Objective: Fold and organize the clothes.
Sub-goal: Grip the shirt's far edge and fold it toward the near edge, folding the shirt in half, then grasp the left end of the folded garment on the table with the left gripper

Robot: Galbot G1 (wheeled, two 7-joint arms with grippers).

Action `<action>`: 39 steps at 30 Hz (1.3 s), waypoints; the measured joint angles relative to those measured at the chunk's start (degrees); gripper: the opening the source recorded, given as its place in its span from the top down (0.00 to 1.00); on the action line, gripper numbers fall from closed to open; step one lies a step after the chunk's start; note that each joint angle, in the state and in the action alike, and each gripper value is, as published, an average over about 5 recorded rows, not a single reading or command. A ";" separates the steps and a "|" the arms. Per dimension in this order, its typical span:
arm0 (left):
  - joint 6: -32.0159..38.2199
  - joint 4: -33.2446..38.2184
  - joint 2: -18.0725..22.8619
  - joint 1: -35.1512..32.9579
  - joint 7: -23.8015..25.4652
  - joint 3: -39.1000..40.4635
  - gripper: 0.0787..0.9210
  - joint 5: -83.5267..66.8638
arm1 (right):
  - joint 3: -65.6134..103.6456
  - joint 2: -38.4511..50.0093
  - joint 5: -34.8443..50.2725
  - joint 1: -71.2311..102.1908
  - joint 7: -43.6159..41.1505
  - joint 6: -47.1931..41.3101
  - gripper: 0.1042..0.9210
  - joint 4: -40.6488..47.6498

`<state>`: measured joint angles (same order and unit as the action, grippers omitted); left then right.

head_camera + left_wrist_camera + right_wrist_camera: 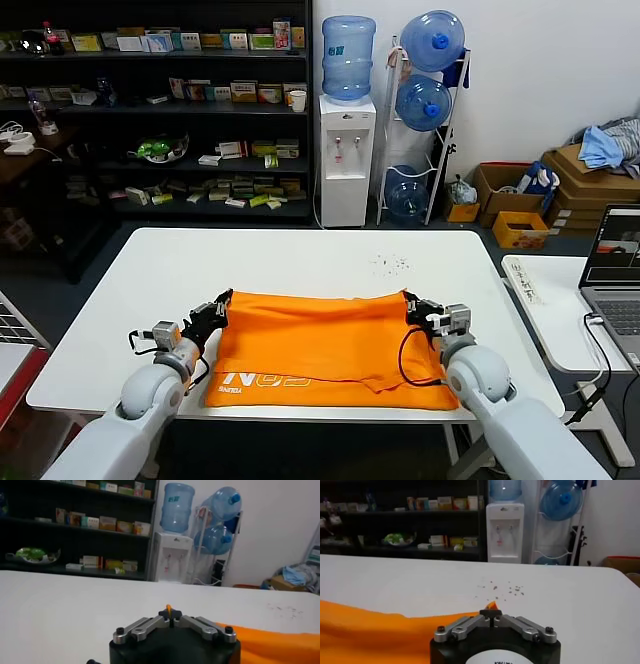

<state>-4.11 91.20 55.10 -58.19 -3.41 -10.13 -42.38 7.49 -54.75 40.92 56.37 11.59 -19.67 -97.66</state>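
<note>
The orange T-shirt [325, 345] lies folded on the white table [300, 260], with white lettering along its near edge. My left gripper [222, 299] is shut on the shirt's far left corner; a sliver of orange fabric [169, 609] sticks up between its closed fingertips. My right gripper [410, 302] is shut on the far right corner, where orange fabric [492, 605] pokes out past the fingertips. Both corners are held just above the table. The shirt trails away from each gripper in the wrist views [280, 640] [375, 630].
A patch of dark specks [390, 264] marks the table beyond the shirt. A laptop [615, 265] sits on a side table to the right. Shelves [160, 110], a water dispenser [346, 150] and cardboard boxes [590, 185] stand behind.
</note>
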 measured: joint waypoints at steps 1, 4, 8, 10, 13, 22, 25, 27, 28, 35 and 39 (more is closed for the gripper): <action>0.08 0.99 -0.13 -0.97 0.02 -0.39 0.98 0.19 | 0.43 0.41 0.05 1.05 0.20 -0.09 0.98 -1.20; 0.30 3.69 -0.39 -3.62 -0.07 -1.30 0.98 0.71 | 1.61 1.48 0.20 3.96 0.93 -0.56 0.98 -4.58; 0.55 6.57 -0.70 -6.63 -0.29 -2.11 0.98 1.26 | 2.94 2.55 0.52 7.38 2.18 -1.55 0.98 -8.62; 0.75 7.55 -0.78 -7.94 -0.32 -2.40 0.98 1.60 | 3.57 2.94 0.67 8.94 2.84 -2.13 0.98 -10.38; 1.08 8.50 -0.76 -9.62 -0.33 -2.72 0.98 2.11 | 4.42 3.37 0.83 11.02 3.80 -3.01 0.98 -12.43; 0.93 10.50 -0.48 -12.90 -0.16 -3.56 0.86 3.62 | 6.51 4.42 0.87 14.22 4.96 -5.76 0.78 -15.24; 0.52 11.02 -0.72 -13.56 -0.24 -4.13 0.76 4.13 | 7.13 4.79 0.79 15.05 5.31 -6.22 0.67 -15.97; 0.20 11.29 -0.92 -13.99 -0.33 -4.56 0.69 4.41 | 7.68 5.06 0.68 15.71 5.50 -6.40 0.60 -16.57; 0.05 11.41 -0.98 -14.23 -0.37 -4.80 0.66 4.55 | 8.02 5.19 0.60 16.08 5.56 -6.44 0.57 -16.89; -0.32 12.84 -0.66 -16.66 -0.31 -6.95 0.43 5.22 | 11.95 5.24 -0.72 20.18 5.27 -5.88 0.33 -19.45; -0.04 13.90 0.60 -19.15 -0.17 -8.36 0.30 6.05 | 14.98 4.68 -2.08 23.69 4.60 -4.87 0.20 -21.15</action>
<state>-4.15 105.10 55.70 -77.35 -3.58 -18.49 -36.33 22.47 -50.06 38.84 80.06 16.19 -24.54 -118.81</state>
